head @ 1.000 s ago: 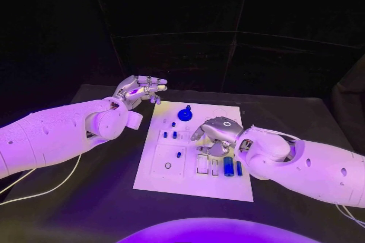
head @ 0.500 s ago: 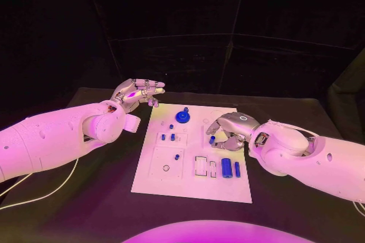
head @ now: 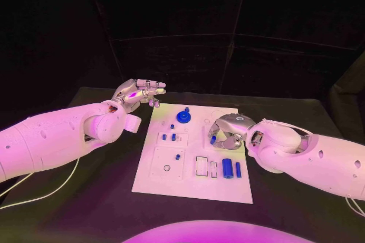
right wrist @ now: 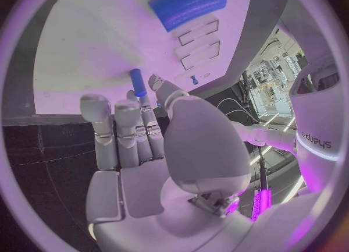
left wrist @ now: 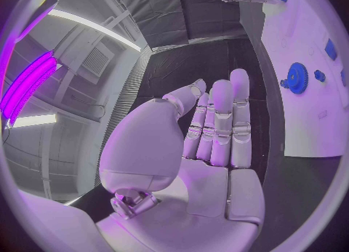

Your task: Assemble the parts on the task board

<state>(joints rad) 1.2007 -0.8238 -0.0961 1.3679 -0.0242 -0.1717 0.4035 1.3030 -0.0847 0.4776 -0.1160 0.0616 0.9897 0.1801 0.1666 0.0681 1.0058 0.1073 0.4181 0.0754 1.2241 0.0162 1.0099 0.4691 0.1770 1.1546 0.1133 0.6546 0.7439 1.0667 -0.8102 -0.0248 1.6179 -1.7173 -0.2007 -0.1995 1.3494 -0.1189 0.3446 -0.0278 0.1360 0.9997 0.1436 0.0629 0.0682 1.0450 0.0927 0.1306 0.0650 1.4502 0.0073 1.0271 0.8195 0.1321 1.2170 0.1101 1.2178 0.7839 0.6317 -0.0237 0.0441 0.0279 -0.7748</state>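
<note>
The white task board (head: pixel 160 177) lies mid-table. On it stand a blue gear (head: pixel 183 115) near the far edge, a thick blue cylinder (head: pixel 227 166) and a slim one (head: pixel 238 169) near the front right, and small blue pegs (head: pixel 173 137) left of centre. My right hand (head: pixel 228 131) hovers over the board's right half, with a small blue peg (head: pixel 213 139) between its open thumb and fingers; the peg (right wrist: pixel 138 82) stands on the board (right wrist: pixel 87 48). My left hand (head: pixel 139 93) hangs off the board's far left corner, holding nothing, its fingers (left wrist: pixel 221 124) stretched out.
The black table (head: pixel 91 201) surrounds the board, with bare room at the front and on both sides. A white cable (head: pixel 46 190) runs over the table at the left. The thick cylinder (right wrist: pixel 188 2) lies beside rectangular slots.
My right hand has shifted slightly toward the board's right side, and the small blue peg now shows at its fingertips. The left hand has stayed in place.
</note>
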